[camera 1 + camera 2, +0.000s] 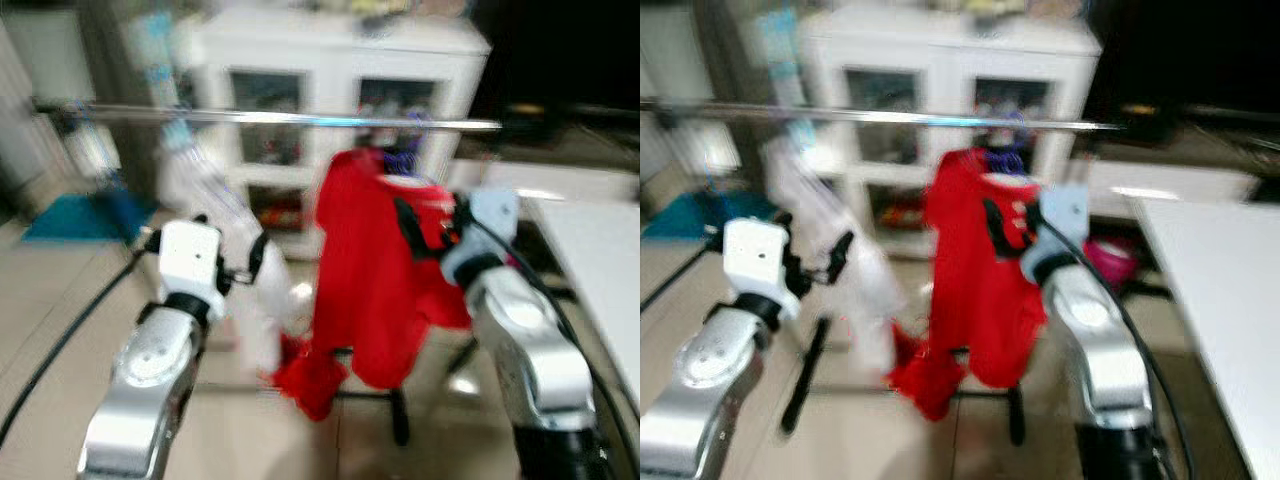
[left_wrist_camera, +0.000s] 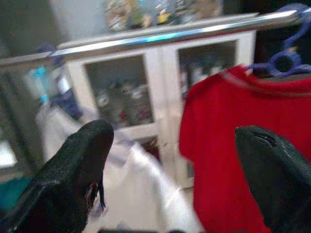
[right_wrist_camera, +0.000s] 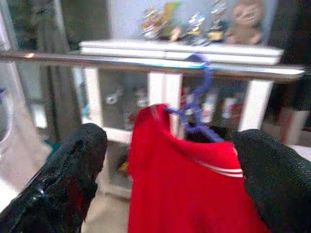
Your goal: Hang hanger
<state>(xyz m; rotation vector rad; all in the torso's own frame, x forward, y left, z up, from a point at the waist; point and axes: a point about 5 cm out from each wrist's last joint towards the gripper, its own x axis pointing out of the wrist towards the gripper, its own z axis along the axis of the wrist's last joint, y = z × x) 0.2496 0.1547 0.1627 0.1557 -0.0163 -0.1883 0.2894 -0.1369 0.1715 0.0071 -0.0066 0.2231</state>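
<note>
Head views, both motion-blurred: a shiny round metal rail [image 1: 300, 118] is running across the upper part of the frame. The red shirt [image 1: 370, 270] is hanging in soft folds just right of centre, on a blue hanger [image 1: 400, 160] whose hook is sitting at the rail. A white, filmy garment [image 1: 215, 210] is draping left of it. A white glass-door cabinet [image 1: 330, 90] is standing behind; a flat white table [image 1: 600, 260] is filling the right edge.

The left gripper [image 1: 240, 265] is hovering mid-left, fingers apart, holding nothing. The right gripper [image 1: 425, 225] is sitting against the shirt's upper right edge; from here I cannot tell its finger spacing.

Left wrist view: two rounded, matte black fingers [image 2: 73, 170] are spread wide, nothing between them. Rail, cabinet and shirt are lying beyond, with the hanger [image 2: 286, 60] in the upper right.

Right wrist view: black fingers [image 3: 73, 174] are spread wide apart, gripping nothing. The shirt [image 3: 189, 189] is hanging between and beyond them, and the twisted blue plastic hanger hook [image 3: 199, 92] is looping over the rail [image 3: 146, 62].
</note>
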